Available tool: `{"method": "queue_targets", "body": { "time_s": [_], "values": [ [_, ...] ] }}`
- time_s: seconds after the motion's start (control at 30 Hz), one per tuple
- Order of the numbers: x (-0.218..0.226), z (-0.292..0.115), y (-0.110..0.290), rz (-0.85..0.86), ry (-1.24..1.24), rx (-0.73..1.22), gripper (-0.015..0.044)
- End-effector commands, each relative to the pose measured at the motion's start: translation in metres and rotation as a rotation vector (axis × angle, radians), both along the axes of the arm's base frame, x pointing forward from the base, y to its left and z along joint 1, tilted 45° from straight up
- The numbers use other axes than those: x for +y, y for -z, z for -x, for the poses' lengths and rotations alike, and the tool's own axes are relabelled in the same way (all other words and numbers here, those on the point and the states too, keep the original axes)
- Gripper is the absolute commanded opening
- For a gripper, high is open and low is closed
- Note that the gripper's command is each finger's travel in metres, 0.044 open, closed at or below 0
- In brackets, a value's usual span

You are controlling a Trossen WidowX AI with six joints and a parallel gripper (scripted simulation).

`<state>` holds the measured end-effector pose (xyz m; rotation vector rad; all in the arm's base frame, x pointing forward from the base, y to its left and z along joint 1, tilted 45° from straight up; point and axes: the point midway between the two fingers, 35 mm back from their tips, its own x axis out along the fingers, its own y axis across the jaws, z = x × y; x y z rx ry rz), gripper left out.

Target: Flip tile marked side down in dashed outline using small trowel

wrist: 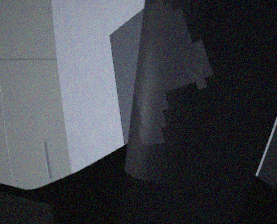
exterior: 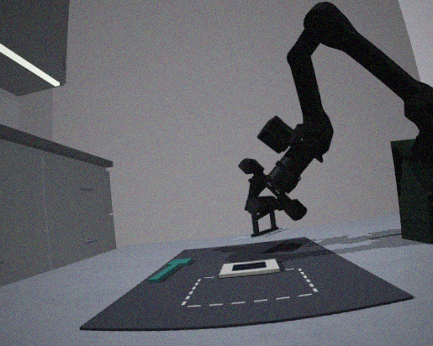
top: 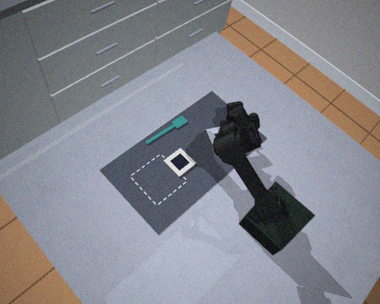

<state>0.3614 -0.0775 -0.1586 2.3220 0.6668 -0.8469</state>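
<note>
The off-white tile (top: 168,161) (exterior: 226,270) lies flat on the mat, its dark square mark (top: 179,161) (exterior: 249,266) facing up. It covers the middle of one side of the dashed outline (top: 144,191) (exterior: 192,306) and sits mostly outside it. My gripper (exterior: 263,201) is shut on the handle of the dark trowel, beyond the tile in the exterior view. The trowel's flat base (exterior: 265,232) hangs on two posts a little above the mat's far end. In the top view the arm hides the fingertips and most of the trowel. The wrist view is too dark to show the grip clearly.
A teal flat tool with a long handle (top: 160,134) (exterior: 166,272) lies along the mat's edge on the cabinet side. The dark mat (top: 116,171) (exterior: 112,321) lies on the pale table. The arm's base block (top: 295,212) (exterior: 423,210) stands on the right. Drawers stand at the back left.
</note>
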Motion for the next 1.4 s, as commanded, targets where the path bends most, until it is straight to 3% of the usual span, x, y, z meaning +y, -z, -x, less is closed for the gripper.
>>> {"method": "queue_targets", "body": {
  "time_s": [0.0, 0.2, 0.7, 1.37],
  "values": [
    [-0.014, -0.002, -0.015, 0.011, 0.007, -0.016, 0.0000],
    [-0.013, -0.004, -0.019, 0.016, -0.007, -0.028, 0.0000],
    [0.063, -0.037, -0.076, 0.096, -0.310, -0.300, 0.0000],
    [0.077, -0.037, -0.064, 0.096, -0.314, -0.302, 0.0000]
  ]
}}
